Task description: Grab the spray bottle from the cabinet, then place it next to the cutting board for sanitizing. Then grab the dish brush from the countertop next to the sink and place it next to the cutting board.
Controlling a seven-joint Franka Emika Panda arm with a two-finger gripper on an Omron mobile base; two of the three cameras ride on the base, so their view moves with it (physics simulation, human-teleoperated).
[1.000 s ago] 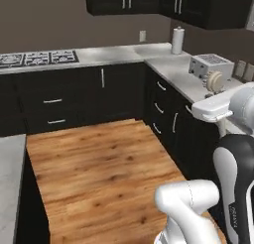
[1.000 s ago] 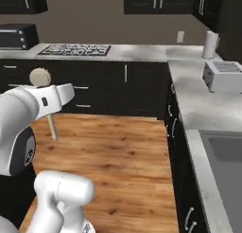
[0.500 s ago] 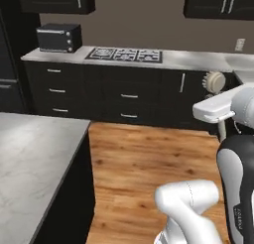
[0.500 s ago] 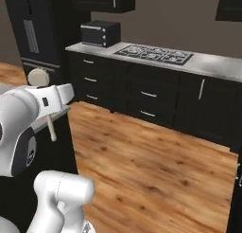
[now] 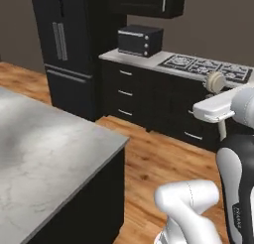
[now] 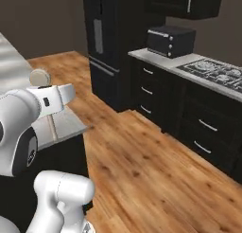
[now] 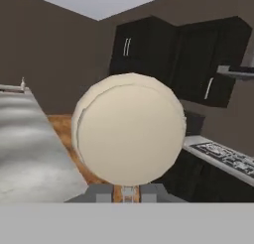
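My gripper (image 5: 219, 105) is shut on the dish brush (image 5: 216, 82), which stands upright with its round cream head on top and its thin pale handle hanging below the hand. The right base view has the gripper (image 6: 47, 102) and the brush (image 6: 40, 77) at the left, over the edge of the grey-white marble countertop (image 6: 66, 125). The brush head (image 7: 129, 129) covers the middle of the hand view. The marble countertop (image 5: 49, 153) lies to the left of the arm. The spray bottle shows small at the far end of the marble countertop in the hand view; the sink is out of view.
A tall black unit with silver bar handles (image 5: 64, 49) stands at the back left. Beside it are black drawer fronts (image 5: 129, 96), a toaster oven (image 5: 140, 39) and a gas hob (image 5: 206, 65). Wooden floor (image 6: 142, 165) lies between island and cabinets.
The whole scene has swung across both base views, so the camera has turned: the corner counter is gone, the island and tall black unit have come in. The brush stays gripped.
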